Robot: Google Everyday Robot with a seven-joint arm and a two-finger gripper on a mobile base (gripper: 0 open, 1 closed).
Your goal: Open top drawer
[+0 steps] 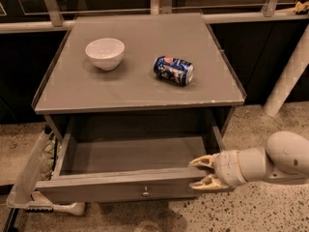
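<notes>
The top drawer (120, 190) of the grey cabinet stands pulled well out, showing its plain grey, empty inside (130, 153). Its flat front panel carries one small round metal knob (145, 193) at centre. My gripper (202, 173) reaches in from the right, at the right end of the drawer's front panel. One fingertip (198, 162) lies at the panel's top edge and the other lies lower, in front of the panel's right end. The fingers are spread apart around the panel's corner.
On the cabinet top (72, 93) stand a white bowl (105, 53) at the left and a blue soda can (174, 70) lying on its side. A white plastic object (29, 178) leans at the cabinet's left. A white pole (289, 76) stands at the right. The floor is speckled.
</notes>
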